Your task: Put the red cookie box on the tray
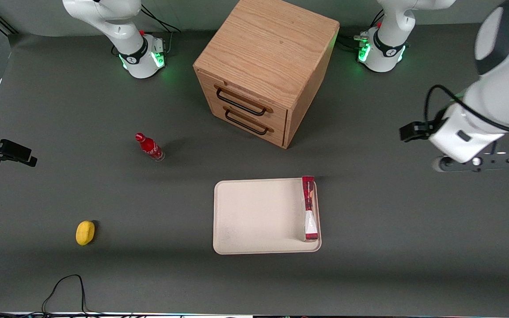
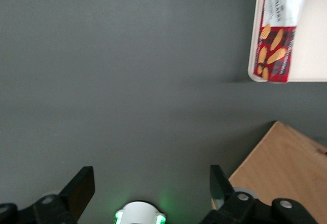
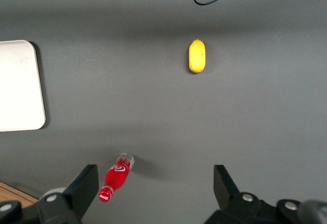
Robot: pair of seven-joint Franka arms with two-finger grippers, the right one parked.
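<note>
The red cookie box (image 1: 309, 207) lies inside the cream tray (image 1: 254, 216), along the rim on the working arm's side, with a narrow red and white side facing up. In the left wrist view the box (image 2: 280, 32) shows its red patterned face with cookie pictures, resting on the tray (image 2: 311, 55). My left gripper (image 1: 475, 162) hovers above bare table toward the working arm's end, well apart from the tray. In its own view the gripper (image 2: 150, 179) is open and empty, with grey table and a white robot base with green lights between the fingers.
A wooden two-drawer cabinet (image 1: 265, 66) stands farther from the front camera than the tray. A small red cola bottle (image 1: 150, 147) and a yellow lemon (image 1: 85, 232) lie toward the parked arm's end. A black cable (image 1: 66, 287) loops at the near edge.
</note>
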